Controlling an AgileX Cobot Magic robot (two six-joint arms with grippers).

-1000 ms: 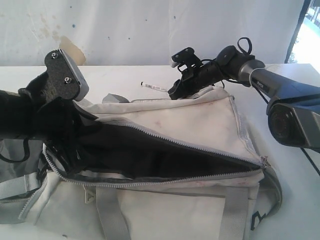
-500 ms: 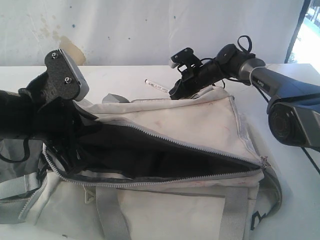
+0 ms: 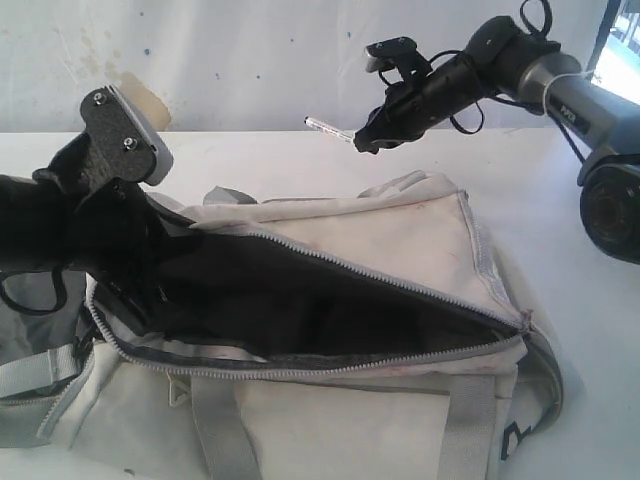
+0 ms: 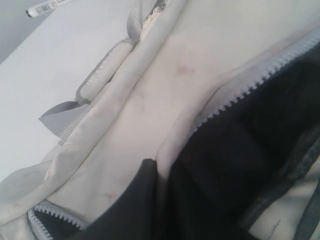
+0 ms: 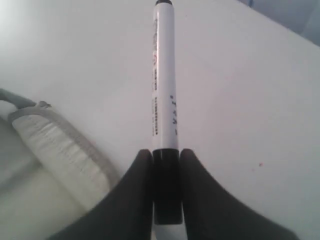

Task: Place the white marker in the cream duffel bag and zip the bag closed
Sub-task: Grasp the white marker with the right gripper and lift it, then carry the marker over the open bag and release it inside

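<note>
The white marker (image 3: 328,126) hangs in the air above the table behind the cream duffel bag (image 3: 400,240). My right gripper (image 3: 362,138) is shut on its black cap end (image 5: 165,185), and the printed white barrel (image 5: 164,75) sticks out past the fingertips. The bag lies open on the table with its dark lining (image 3: 300,310) showing. At the bag's left end my left gripper (image 3: 160,240) is shut on the edge of the upper flap (image 4: 165,175), one finger (image 4: 142,195) on the cream outside, the other in the dark inside. The left wrist view also catches the marker (image 4: 45,7).
The open zipper runs along both edges to its end (image 3: 525,322) at the right. Grey webbing straps (image 3: 225,430) cross the bag's front. White table (image 3: 570,190) surrounds the bag, with a white wall behind. The right arm reaches in from the right edge.
My right gripper has lifted the marker off the table, up and slightly right. The left arm has risen a little, holding the flap.
</note>
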